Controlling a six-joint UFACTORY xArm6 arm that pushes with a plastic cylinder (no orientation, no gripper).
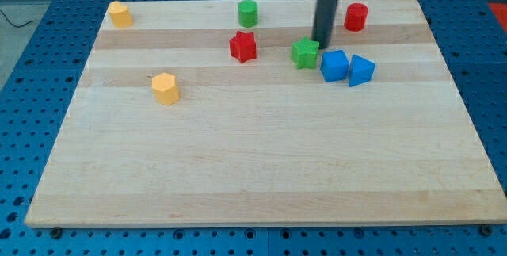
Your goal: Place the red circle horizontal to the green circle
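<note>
My tip point(321, 45) is down on the board point(253, 169), bare, clamped on nothing, approx touching green star point(305, 53) at its upper right. Red circle point(356, 17) sits top right; green circle point(248, 13) top centre, well apart.

The wooden board point(261, 161) carries a green circle point(248, 13) and a red circle point(356, 17) near the view's top edge, with a red star point(244, 47) below the green circle. My tip point(322, 45) rests just beside the green star point(305, 53), between it and the red circle. A blue cube point(334, 65) and blue triangle point(360, 70) sit to the view's right of the green star, and two yellow blocks point(165, 88) point(120, 13) lie at the view's left.
</note>
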